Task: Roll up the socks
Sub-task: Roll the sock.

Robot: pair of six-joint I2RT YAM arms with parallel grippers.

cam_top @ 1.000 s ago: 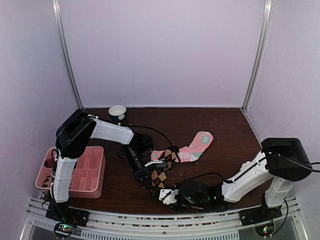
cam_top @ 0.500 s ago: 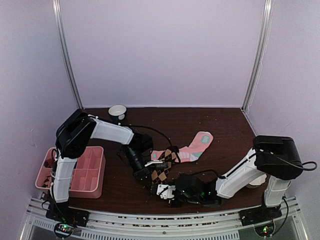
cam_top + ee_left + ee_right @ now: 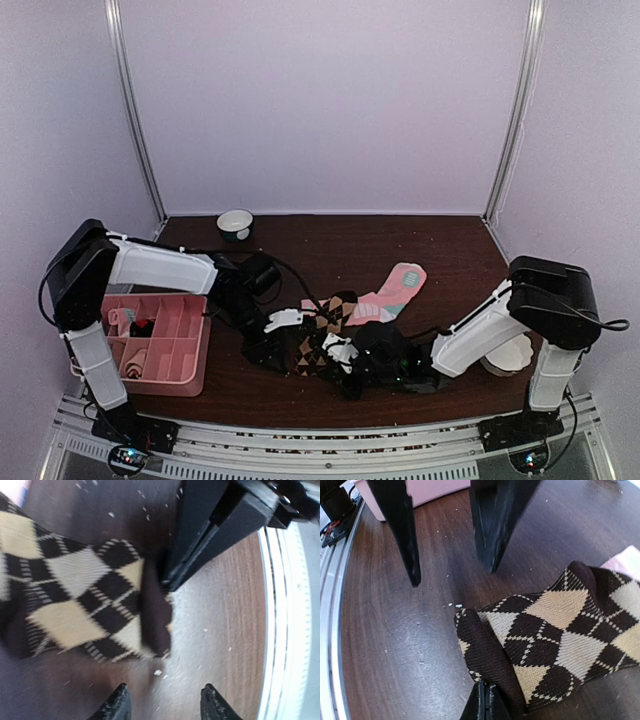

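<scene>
One knitted argyle sock [image 3: 560, 645], diamond-patterned, dark cuff in right claw [image 3: 484, 701]

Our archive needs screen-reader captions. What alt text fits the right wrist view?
An argyle sock lies on a dark table, its dark edge pinched by the right arm's fingers at the bottom. The left arm's fingers hang open above.

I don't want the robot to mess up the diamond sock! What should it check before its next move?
1. Right claw pinching argyle sock: ok, shut on its dark end.
2. Left claw open: ok, empty.
3. Left claw around sock: not ok, over bare table beside it.
4. Sock rolled: not ok, mostly flat.
5. Pink sock clear of argyle: cannot tell, they meet.
</scene>
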